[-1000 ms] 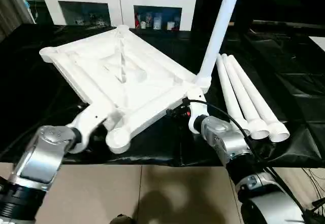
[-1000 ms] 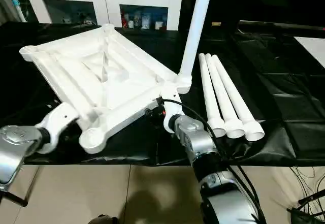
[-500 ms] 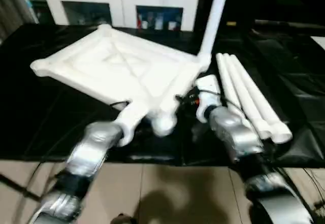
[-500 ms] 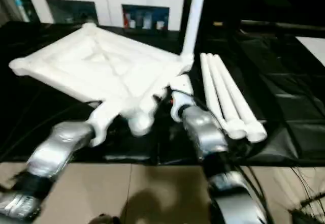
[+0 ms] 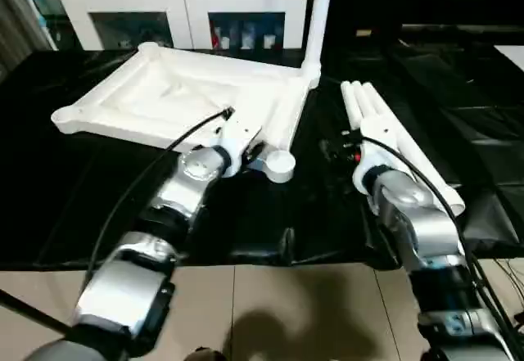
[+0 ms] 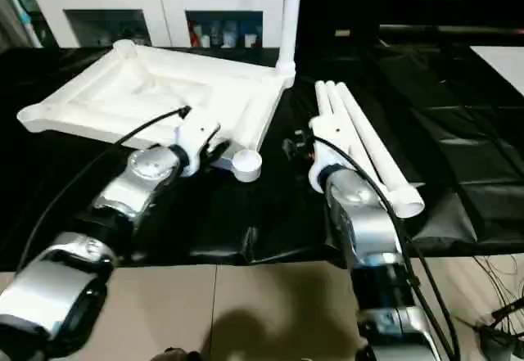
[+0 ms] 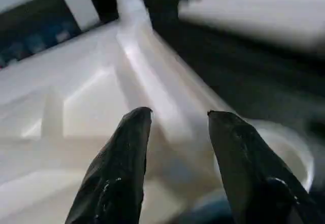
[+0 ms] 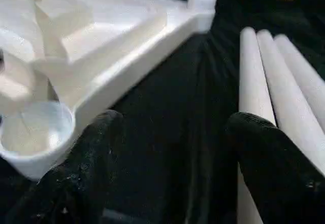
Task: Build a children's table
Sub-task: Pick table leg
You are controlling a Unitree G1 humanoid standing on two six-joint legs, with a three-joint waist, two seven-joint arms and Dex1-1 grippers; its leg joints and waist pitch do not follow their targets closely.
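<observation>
The tabletop (image 5: pixel 188 95) lies underside-up on the black cloth (image 5: pixel 74 205), one leg (image 5: pixel 318 17) upright at its far corner, three legs (image 5: pixel 393 144) loose beside. Wrist views reveal the left gripper (image 7: pixel 175 132) straddling its rim, unclenched; the right gripper (image 8: pixel 172 148) gaping over cloth

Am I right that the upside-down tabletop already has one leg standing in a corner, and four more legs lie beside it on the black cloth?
Not quite: three loose legs lie beside the tabletop, not four, as the left eye view shows. One leg does stand upright in a far corner socket.
</observation>
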